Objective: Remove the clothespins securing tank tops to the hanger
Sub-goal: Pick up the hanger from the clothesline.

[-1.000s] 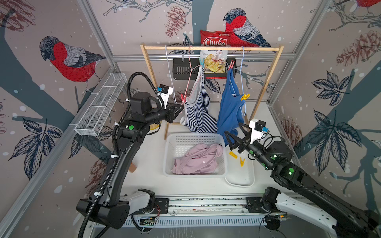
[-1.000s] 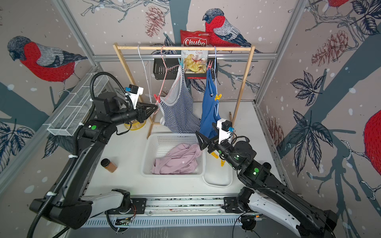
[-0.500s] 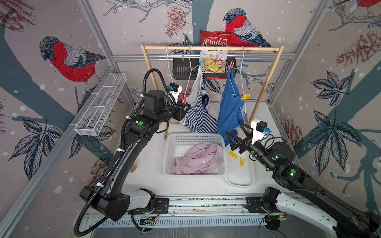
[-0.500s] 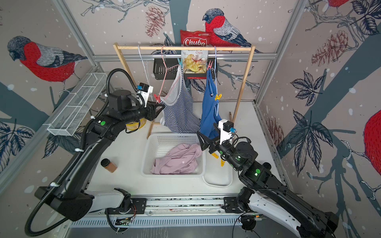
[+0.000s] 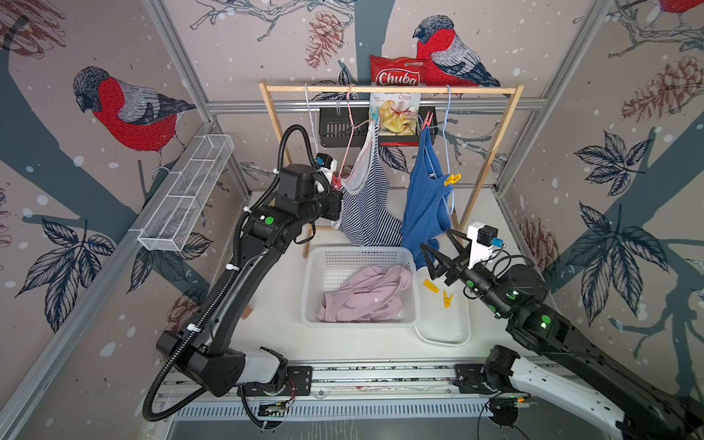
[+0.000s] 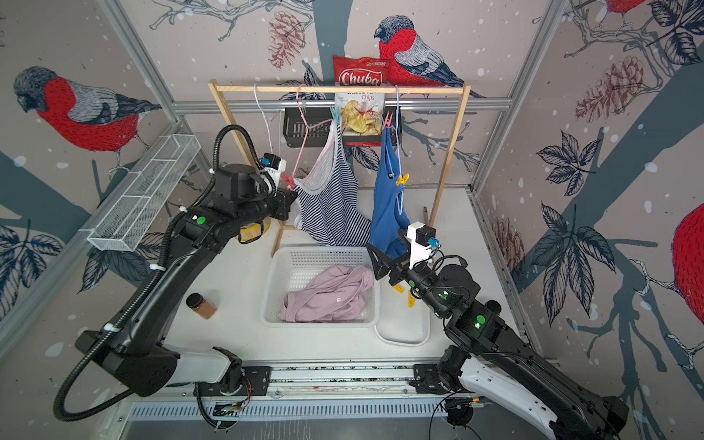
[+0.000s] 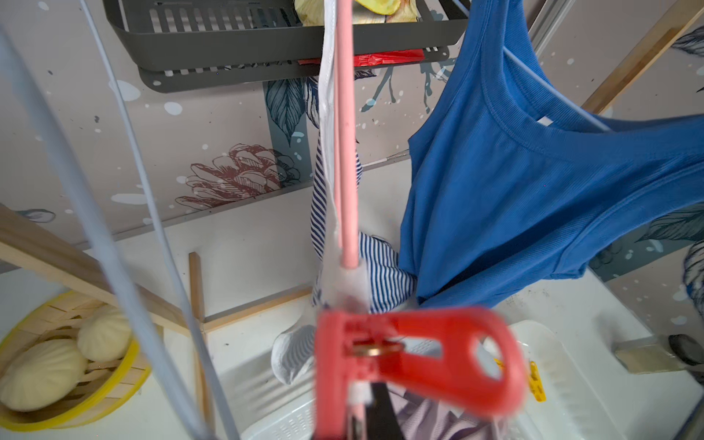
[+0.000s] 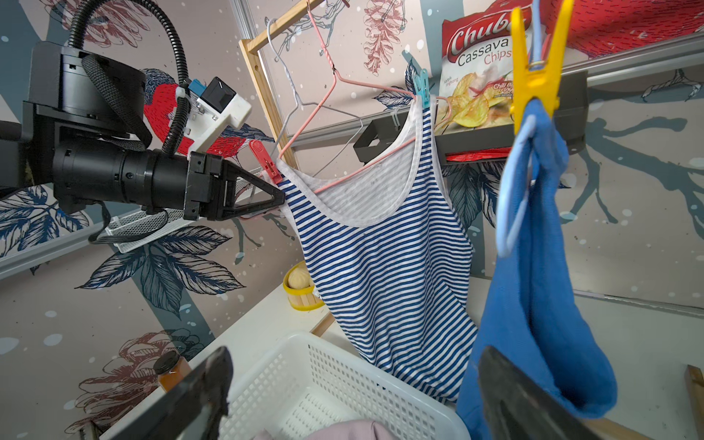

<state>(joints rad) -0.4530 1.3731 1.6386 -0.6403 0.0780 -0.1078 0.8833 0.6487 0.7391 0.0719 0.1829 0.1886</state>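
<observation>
- Since a second ago the left arm has swung in from the side to the striped top (image 8: pixel 381 274), and its claw has gone from part-open to closed. The right arm has barely shifted.
- Left claw (image 8: pixel 280 199): jaws together, tip against the top's edge just below the red clothespin (image 8: pixel 265 162). I cannot tell whether it pinches cloth, wire or nothing.
- That clothespin clamps the white-trimmed strap to the low end of the tilted pink hanger (image 7: pixel 347 152). A teal clothespin (image 8: pixel 421 85) holds the other strap at the high end.
- Right claw (image 5: pixel 436 239): jaws spread wide, empty, hovering near the hem of the blue top (image 5: pixel 426 202), likely waiting its turn.
- The blue top is on a pale blue hanger (image 8: pixel 504 205), with a yellow clothespin (image 8: pixel 535 72) low and a second red clothespin (image 5: pixel 427 120) high.
- The pink top (image 5: pixel 365 297) lies crumpled in the basket (image 5: pixel 358 249). Two loose yellow clothespins (image 5: pixel 430 285) lie in the tray (image 5: pixel 442 337). I judge that garment done.
- Materials: the clothespins are glossy hard plastic with a brass-coloured spring (image 7: pixel 377 348). The hangers are thin coated wire, the striped top is a thin knit and the blue one ribbed. The basket is perforated plastic.
</observation>
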